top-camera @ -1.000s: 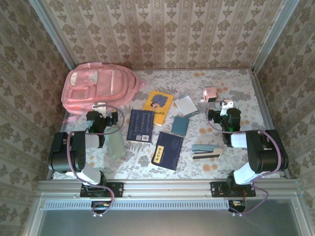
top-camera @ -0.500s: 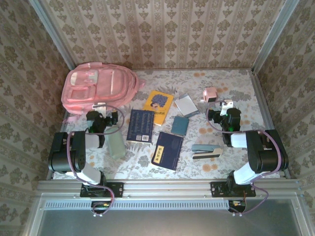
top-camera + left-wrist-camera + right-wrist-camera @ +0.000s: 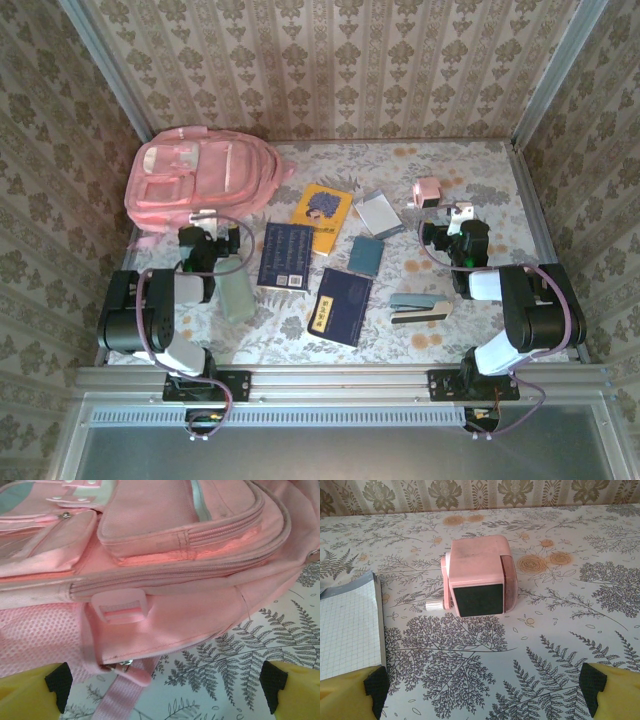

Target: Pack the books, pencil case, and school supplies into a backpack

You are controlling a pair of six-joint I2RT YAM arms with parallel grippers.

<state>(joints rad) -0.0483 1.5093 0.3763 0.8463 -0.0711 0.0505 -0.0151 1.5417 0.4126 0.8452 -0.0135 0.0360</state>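
**Left pincer.** The left pincer (image 3: 165, 685) stands fully open and empty, both pads clear of any object. The backpack (image 3: 200, 180) lies directly at 12 o'clock, just beyond the fingertips and not touching them. Its long axis runs 9 to 3 o'clock across the top view. The side seam, a plastic buckle (image 3: 120, 607) and a strap (image 3: 117, 695) face the pincer. The zip lines in the left wrist view appear closed, so opening the backpack is probably the next operation. The left arm is the nearer one for it.

**Right pincer.** The right pincer (image 3: 485, 685) is also wide open and empty. The small pink boxy item (image 3: 477, 575) sits apart from it at 11 to 12 o'clock. The grey-white pad (image 3: 347, 630) lies at 9 o'clock.

**Other items.**
- The pencil case (image 3: 235, 285) lies beside the left arm, long axis 12 to 6 o'clock.
- The books (image 3: 286, 255), teal pad (image 3: 366, 254) and stapler (image 3: 420, 307) occupy the centre of the surface (image 3: 480, 170).

**Clearance.** The enclosure wall (image 3: 80, 150) stands close to the backpack at 9 o'clock. Open room lies at 3 o'clock.
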